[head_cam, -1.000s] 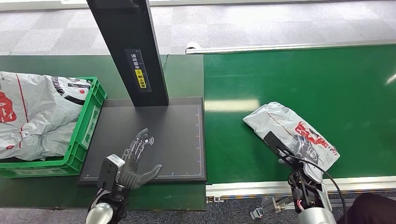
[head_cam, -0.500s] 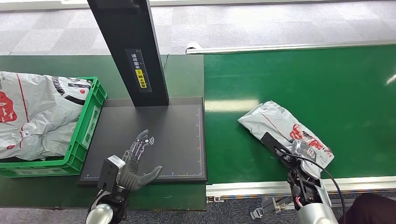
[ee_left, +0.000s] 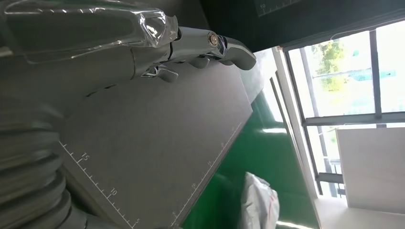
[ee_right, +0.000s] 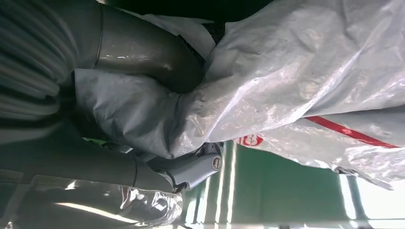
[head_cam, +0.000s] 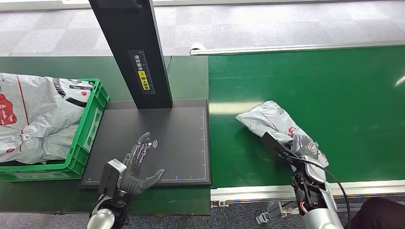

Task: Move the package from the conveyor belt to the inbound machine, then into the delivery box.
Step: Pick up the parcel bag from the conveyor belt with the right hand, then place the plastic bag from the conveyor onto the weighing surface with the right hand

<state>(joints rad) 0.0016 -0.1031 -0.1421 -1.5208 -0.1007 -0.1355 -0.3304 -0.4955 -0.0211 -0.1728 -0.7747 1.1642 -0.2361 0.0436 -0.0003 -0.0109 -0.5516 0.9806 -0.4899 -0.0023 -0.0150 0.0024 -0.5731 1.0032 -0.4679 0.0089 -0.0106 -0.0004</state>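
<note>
A crumpled grey plastic package (head_cam: 273, 122) with red print lies over the green conveyor belt (head_cam: 344, 90), its near end gripped by my right hand (head_cam: 302, 151). In the right wrist view the thumb and fingers close around a fold of the package (ee_right: 296, 76). My left hand (head_cam: 138, 167) is held open, fingers spread, above the black plate of the inbound machine (head_cam: 181, 129), beside its dark post (head_cam: 133, 52). The left wrist view shows the same plate (ee_left: 157, 133) under the spread fingers (ee_left: 224, 45). The green delivery box (head_cam: 88, 126) stands at the left with grey packages (head_cam: 33, 114) in it.
The conveyor's pale front rail (head_cam: 267, 191) runs between my right arm and the belt. The machine's post rises over the plate's far edge. A dark object (head_cam: 379, 212) sits at the lower right corner.
My right hand has drawn the package leftward along the belt, toward the machine plate, and its near end has lifted. The left hand has stayed in place.
</note>
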